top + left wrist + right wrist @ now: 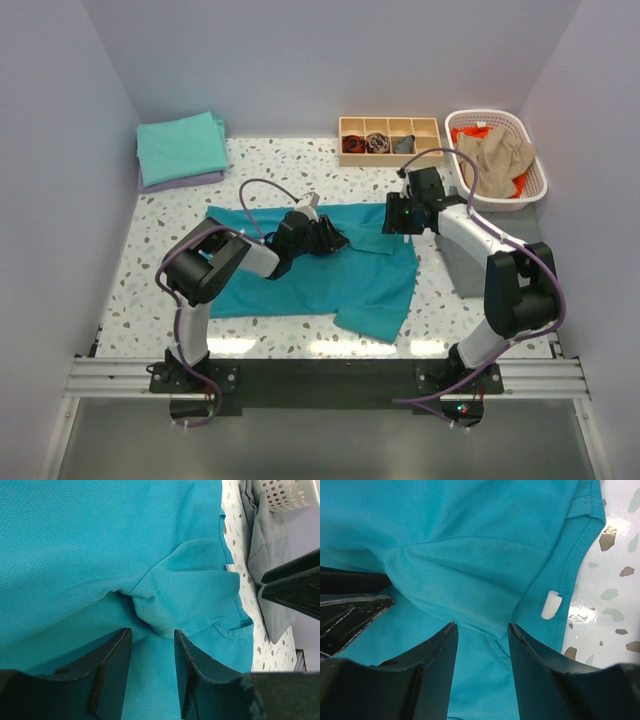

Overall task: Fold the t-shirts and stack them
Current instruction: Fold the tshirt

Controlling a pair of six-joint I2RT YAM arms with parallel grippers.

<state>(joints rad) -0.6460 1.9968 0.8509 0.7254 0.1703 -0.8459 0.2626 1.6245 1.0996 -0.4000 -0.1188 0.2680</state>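
Observation:
A deep teal t-shirt lies spread on the speckled table, rumpled along its far edge. My left gripper is open, low over a raised fold of the teal shirt; its fingertips straddle the fabric just short of the fold. My right gripper is open over the shirt's far right corner, near a hem with a small white label. A folded aqua-green shirt lies on a lavender one at the back left. Tan and orange shirts sit in the basket.
A white lattice basket stands at the back right. A wooden compartment tray stands at the back middle. A grey cloth lies on the table under my right arm, also in the left wrist view.

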